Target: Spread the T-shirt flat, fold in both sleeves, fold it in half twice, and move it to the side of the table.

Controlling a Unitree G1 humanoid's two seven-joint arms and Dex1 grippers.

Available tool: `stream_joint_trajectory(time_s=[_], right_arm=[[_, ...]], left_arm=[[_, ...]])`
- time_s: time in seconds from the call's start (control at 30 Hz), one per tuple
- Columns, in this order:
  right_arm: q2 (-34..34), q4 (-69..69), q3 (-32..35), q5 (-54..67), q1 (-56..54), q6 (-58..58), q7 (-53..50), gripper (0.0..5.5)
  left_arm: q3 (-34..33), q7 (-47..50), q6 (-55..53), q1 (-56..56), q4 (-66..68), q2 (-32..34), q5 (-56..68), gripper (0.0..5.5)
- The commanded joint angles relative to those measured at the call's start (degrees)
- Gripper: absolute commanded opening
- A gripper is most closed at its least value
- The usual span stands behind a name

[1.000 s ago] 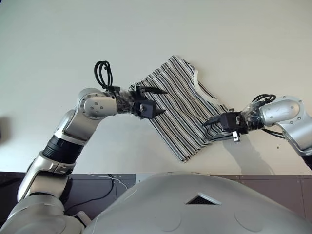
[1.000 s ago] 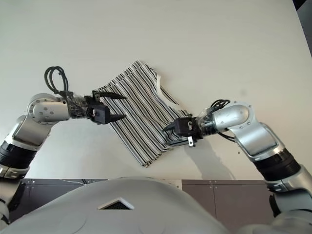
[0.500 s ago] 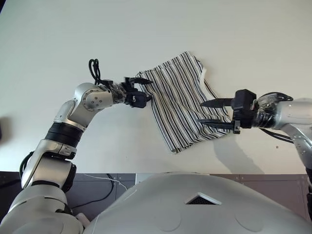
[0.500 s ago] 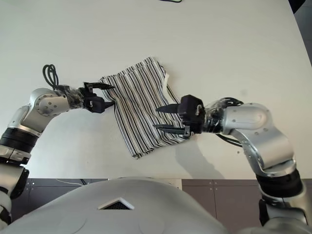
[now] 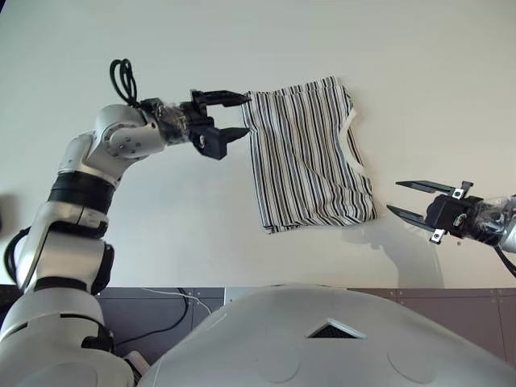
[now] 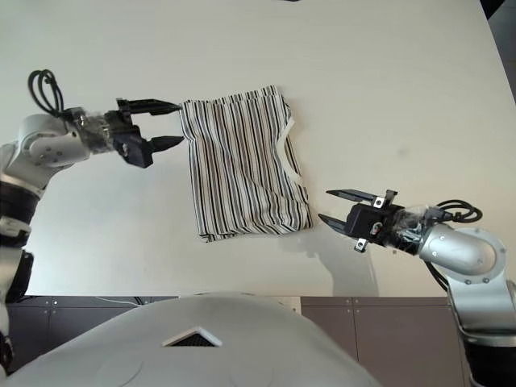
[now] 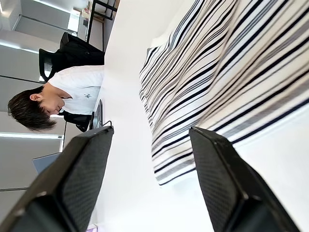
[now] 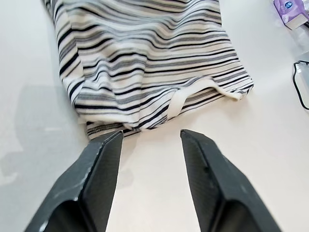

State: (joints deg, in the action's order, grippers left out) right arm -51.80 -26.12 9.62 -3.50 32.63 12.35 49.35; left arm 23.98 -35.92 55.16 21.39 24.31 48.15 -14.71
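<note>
We saw the T-shirt [image 5: 306,153] folded into a striped packet on the worktop [image 5: 363,48]. Our left pincer [image 5: 242,114] was part open at its far corner, perhaps touching. Our right pincer [image 5: 395,197] was wide, apart from the near edge. Both were empty, presumably lined up to shift it aside.

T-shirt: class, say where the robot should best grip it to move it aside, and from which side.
The folded T-shirt lies flat on the table, so only its edges let a finger under. Probably grip the far left corner from the left with the open left gripper, and the near right corner from the right with the open right gripper.
</note>
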Motion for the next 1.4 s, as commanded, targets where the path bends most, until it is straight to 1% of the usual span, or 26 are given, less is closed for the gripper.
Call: stream_joint_trajectory(time_s=[0.03,0.1,0.2,0.33,0.4,0.53,0.67,0.77,0.9,1.23,1.3,1.4], right_arm=[[0.76,4.35,-1.61,-10.76,3.64,11.14,-5.53,2.19],[0.66,6.29,-2.09,-13.53,4.14,13.86,-7.27,2.19],[0.76,7.34,-1.99,-13.99,3.45,14.82,-8.38,2.19],[0.59,8.26,-2.86,-13.54,0.97,14.75,-8.61,2.19],[0.60,8.49,-3.43,-13.25,-0.31,14.57,-8.47,2.19],[0.14,9.28,-4.81,-13.45,-2.49,15.12,-8.18,2.19],[0.83,9.26,-5.92,-13.87,-3.64,14.69,-8.59,2.19],[1.02,8.44,-6.57,-13.68,-3.93,14.24,-8.67,2.19],[1.01,8.29,-6.99,-13.30,-4.87,14.18,-8.62,2.19],[2.24,7.17,-7.58,-13.83,-4.83,13.44,-10.02,2.19],[2.42,7.01,-7.66,-14.03,-4.55,13.32,-10.38,2.19],[2.02,7.41,-7.55,-14.33,-4.36,13.81,-10.75,2.19]], left_arm=[[-1.04,-1.95,0.85,-12.12,-10.90,5.46,2.60,2.89],[-2.36,-0.90,3.35,-17.04,-13.82,6.94,-1.22,2.89],[-3.73,0.25,4.90,-22.69,-17.82,7.64,-4.42,2.89],[-4.39,2.43,6.56,-26.06,-20.09,5.52,-11.23,2.89],[-4.12,3.80,5.84,-26.99,-20.67,3.53,-14.28,2.89],[-4.47,6.36,4.28,-30.19,-22.33,1.61,-17.76,2.89],[-3.32,9.10,3.65,-28.82,-21.27,-1.24,-22.12,2.89],[-2.32,12.53,3.90,-26.04,-17.94,-3.64,-27.50,2.89],[-1.25,16.87,3.54,-23.96,-15.31,-4.80,-32.64,2.89],[3.14,20.30,5.31,-22.19,-13.84,-4.64,-33.30,2.89],[3.77,20.04,5.12,-21.94,-13.73,-4.60,-32.53,2.46],[4.37,19.17,3.60,-22.15,-14.28,-4.61,-31.42,1.96]])
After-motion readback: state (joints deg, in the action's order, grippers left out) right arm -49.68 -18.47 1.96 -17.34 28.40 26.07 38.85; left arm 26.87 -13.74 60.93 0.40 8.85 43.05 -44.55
